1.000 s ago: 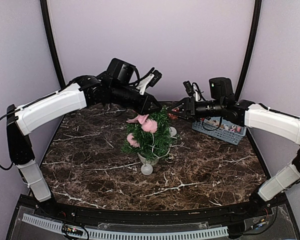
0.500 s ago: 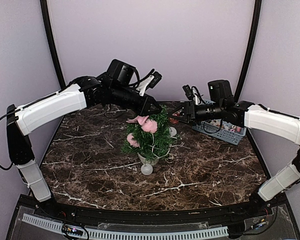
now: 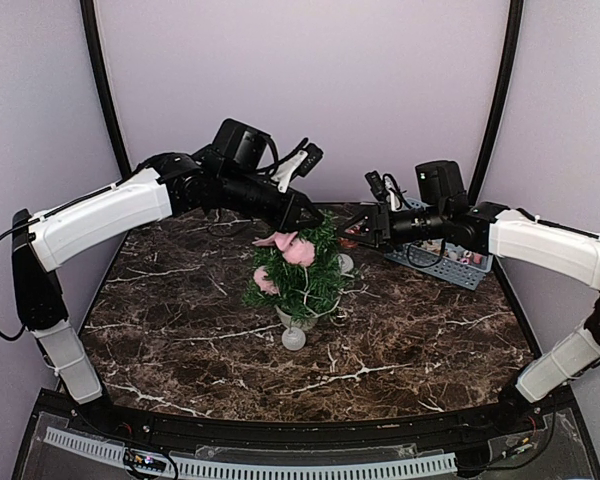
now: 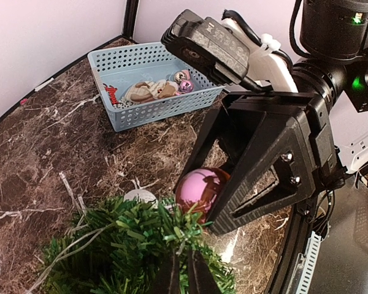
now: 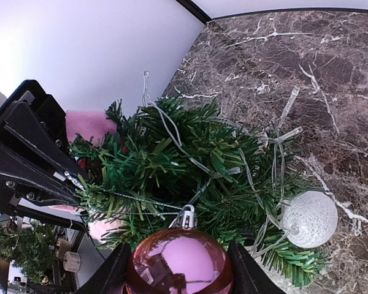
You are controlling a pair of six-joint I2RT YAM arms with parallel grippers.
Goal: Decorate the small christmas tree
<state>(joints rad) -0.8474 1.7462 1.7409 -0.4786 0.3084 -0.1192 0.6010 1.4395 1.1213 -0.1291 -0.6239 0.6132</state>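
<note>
Marble table bears the small christmas tree, under the left gripper, fingers shut, beside the right gripper clamping a pink bauble; probably light, springy, best steadied at its pot.

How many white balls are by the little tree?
2. One white ball lies on the table before the pot; another at the tree's right side. More may be hidden.

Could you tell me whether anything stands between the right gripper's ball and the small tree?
Nothing visible does. The pink ball, held by the right gripper, is at the branches of the tree. The shut left gripper is at the treetop, to one side; thin wires and pink decorations drape the branches.
</note>
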